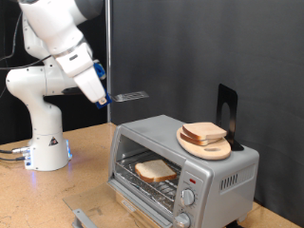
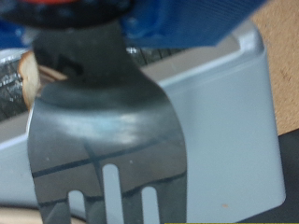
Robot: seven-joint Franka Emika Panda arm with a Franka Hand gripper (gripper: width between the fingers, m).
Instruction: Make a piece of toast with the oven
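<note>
The silver-grey oven [image 1: 220,171] stands at the exterior view's lower right with its glass door [image 1: 100,211] folded down. One piece of toast [image 1: 155,170] lies on the wire rack inside. Two more slices [image 1: 205,133] rest on a round wooden board [image 1: 214,149] on the oven's roof. My gripper [image 1: 104,96] hangs in the air to the exterior view's left of the oven, above roof height, shut on the handle of a dark slotted spatula [image 1: 132,95] that points at the oven. In the wrist view the spatula blade [image 2: 103,140] fills the picture in front of the oven's body [image 2: 224,121].
Two round knobs [image 1: 187,199] sit on the oven's front right panel. A black upright stand [image 1: 226,112] rises behind the board. The arm's white base [image 1: 46,142] stands at the exterior view's left on the wooden table [image 1: 85,157].
</note>
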